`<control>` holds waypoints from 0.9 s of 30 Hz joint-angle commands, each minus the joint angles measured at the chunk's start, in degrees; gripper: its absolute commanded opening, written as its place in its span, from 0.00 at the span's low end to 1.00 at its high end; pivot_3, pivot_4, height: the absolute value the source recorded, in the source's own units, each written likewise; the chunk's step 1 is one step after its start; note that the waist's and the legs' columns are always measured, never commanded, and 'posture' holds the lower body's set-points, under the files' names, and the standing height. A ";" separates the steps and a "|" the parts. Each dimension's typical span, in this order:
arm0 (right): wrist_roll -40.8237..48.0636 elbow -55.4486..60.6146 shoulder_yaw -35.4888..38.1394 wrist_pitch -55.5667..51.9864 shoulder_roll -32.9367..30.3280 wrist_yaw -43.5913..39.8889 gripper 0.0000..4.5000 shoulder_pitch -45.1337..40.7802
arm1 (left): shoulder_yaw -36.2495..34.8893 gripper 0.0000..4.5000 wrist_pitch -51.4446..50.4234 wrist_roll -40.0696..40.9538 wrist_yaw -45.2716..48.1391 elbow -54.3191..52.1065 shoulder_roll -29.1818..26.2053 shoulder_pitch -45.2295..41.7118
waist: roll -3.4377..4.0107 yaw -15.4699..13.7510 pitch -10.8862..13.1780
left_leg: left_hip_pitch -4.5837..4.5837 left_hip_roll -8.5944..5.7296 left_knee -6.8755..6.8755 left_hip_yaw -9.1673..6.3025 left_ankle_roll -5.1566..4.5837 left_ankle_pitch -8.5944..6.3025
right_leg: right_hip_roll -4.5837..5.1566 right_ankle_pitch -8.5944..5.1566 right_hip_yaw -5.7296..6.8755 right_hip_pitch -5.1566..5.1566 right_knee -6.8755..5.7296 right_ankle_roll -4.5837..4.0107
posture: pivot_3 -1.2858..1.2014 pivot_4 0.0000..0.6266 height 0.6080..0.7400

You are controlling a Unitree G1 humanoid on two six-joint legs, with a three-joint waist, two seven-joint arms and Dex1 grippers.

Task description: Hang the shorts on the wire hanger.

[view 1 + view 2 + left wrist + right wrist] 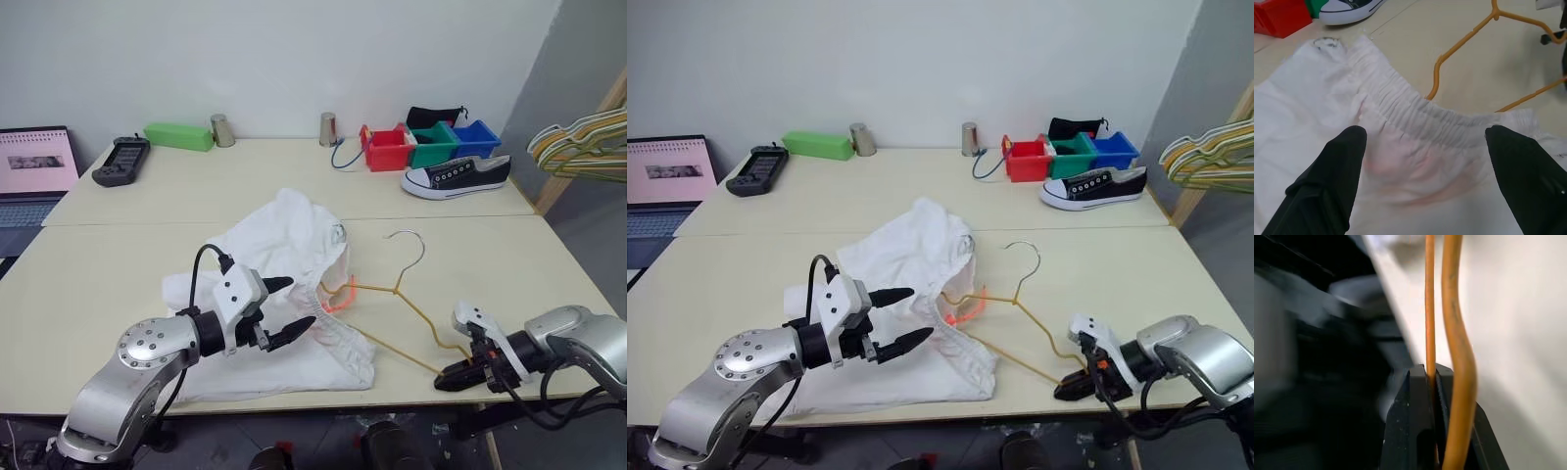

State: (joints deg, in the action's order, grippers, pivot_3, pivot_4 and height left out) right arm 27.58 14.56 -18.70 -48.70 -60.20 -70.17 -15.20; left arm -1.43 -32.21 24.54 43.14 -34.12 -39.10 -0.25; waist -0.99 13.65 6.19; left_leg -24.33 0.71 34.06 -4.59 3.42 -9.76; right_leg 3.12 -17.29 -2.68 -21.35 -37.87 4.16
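The shorts (294, 294) lie on the surface, waistband over one hanger arm. Right end effector (457, 375) is clamped on the wire hanger (397, 289) — slide it slowly; left end effector (289, 310), spread apart, should hold the waistband open.

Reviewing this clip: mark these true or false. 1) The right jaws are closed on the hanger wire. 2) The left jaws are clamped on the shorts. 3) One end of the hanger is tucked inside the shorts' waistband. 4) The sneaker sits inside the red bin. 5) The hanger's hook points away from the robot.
1) True: the right gripper is shut on the wire hanger.
2) False: the left gripper stands open above the shorts.
3) True.
4) False: the sneaker lies on the table beside the bins.
5) True.
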 commanded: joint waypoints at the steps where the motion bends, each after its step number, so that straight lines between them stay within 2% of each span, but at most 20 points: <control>1: -4.83 -1.83 0.43 5.67 1.28 1.13 0.00 -3.15 | 0.24 0.92 1.27 -0.31 0.00 -0.54 -0.08 -0.52 | 0.01 0.18 -0.01 | 0.02 0.00 0.02 0.00 0.00 0.00 | 0.00 0.01 0.00 0.02 -0.01 0.00 | 0.42 0.07 1.00; 5: -4.49 -3.73 1.60 4.27 2.42 1.01 0.00 -3.62 | 0.77 0.92 1.49 -0.60 -0.05 -0.14 0.25 -0.98 | -0.01 0.46 -0.03 | 0.18 0.00 0.03 -0.02 -0.02 0.02 | -0.01 0.07 0.01 0.20 -0.15 -0.01 | 0.42 0.07 1.00; 8: 1.91 -4.86 4.21 -5.22 1.49 -1.72 0.00 -4.00 | 1.14 0.92 1.68 -0.75 -0.11 -0.03 0.36 -1.06 | 0.03 0.46 -0.06 | 0.23 0.00 0.03 -0.01 -0.03 0.03 | -0.01 0.12 -0.01 0.25 -0.20 0.08 | 0.42 0.07 1.00; 13: 8.48 -5.74 5.54 -14.36 -3.90 -9.21 0.00 -3.73 | 1.35 0.92 2.03 -0.96 0.04 0.26 0.45 -1.07 | 0.06 0.46 -0.07 | 0.23 0.00 0.03 -0.01 -0.03 0.03 | -0.02 0.21 -0.01 0.28 -0.19 0.26 | 0.42 0.06 1.00; 27: 13.78 -7.75 3.45 -22.48 -13.41 -21.23 0.00 -5.24 | 1.42 0.92 2.70 -1.55 -0.30 0.16 0.50 -0.38 | 0.13 0.70 -0.12 | 0.36 0.01 0.04 0.04 -0.03 0.02 | -0.02 0.06 -0.04 0.28 -0.22 -0.01 | 0.42 0.07 1.00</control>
State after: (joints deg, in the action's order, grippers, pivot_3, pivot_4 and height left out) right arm 39.76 5.94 -15.18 -70.93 -71.91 -87.03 -19.53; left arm 0.08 -30.67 23.40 43.10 -33.38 -38.54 -0.43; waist -0.86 14.36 6.07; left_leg -23.96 0.72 34.10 -4.56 3.39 -9.74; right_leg 3.10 -17.23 -2.71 -21.08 -38.08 4.15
